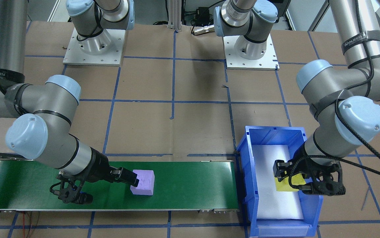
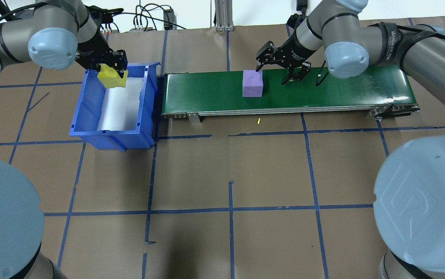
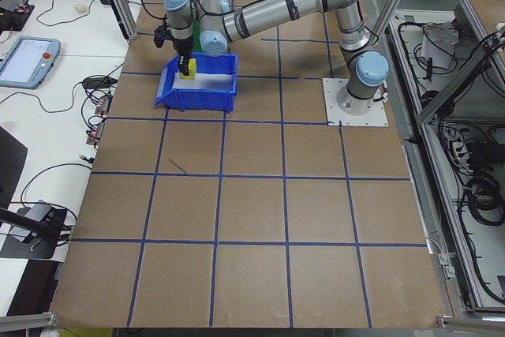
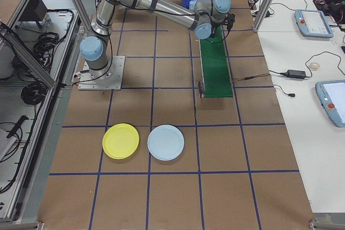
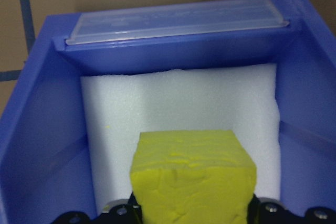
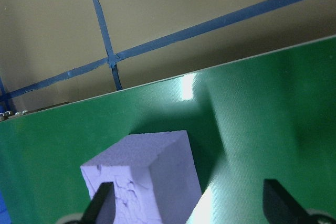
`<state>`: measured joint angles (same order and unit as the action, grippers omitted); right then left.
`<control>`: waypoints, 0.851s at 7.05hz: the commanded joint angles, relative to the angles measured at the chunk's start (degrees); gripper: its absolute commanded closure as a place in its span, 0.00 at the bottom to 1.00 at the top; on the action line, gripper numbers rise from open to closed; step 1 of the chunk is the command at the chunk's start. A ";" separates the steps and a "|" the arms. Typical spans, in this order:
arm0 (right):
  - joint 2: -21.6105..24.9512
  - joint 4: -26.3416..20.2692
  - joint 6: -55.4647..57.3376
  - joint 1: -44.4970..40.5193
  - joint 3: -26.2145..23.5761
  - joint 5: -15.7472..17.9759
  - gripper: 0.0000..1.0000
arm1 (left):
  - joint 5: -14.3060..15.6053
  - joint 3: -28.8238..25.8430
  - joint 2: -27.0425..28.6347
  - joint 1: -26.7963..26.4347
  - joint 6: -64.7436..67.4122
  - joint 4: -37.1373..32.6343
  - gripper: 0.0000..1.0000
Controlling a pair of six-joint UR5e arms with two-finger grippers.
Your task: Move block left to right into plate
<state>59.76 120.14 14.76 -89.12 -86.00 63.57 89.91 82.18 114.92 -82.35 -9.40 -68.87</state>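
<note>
Yellow block (image 1: 288, 185) is clamped in the left pincer (image 1: 292, 177) over the blue bin (image 1: 248, 185) (white pad inside); the right pincer (image 2: 280, 69) is apart beside the purple block (image 2: 252, 83)

Both arms are silver-grey metal tubes with pale blue caps on the round joints. The left arm (image 1: 348, 99) carries a black braided cable looping beside it and a black strap with white lettering near the blue bin (image 1: 277, 137). The right arm (image 1: 41, 125) also wears black straps. Each gripper is black and skeletal; each base sits on a screwed white plate.
</note>
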 commanded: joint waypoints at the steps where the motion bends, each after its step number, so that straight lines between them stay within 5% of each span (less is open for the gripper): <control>1: 0.00 0.01 0.00 0.00 -0.05 -0.03 0.00 | -0.18 0.00 -4.16 -1.23 3.32 -4.42 0.59; 6: -1.31 1.58 -0.43 0.00 -0.66 0.58 0.00 | -0.97 -0.09 -4.79 -9.39 9.91 -4.44 0.59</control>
<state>59.07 121.01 14.54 -89.12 -86.34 63.82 89.16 82.07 110.02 -89.11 -1.10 -73.78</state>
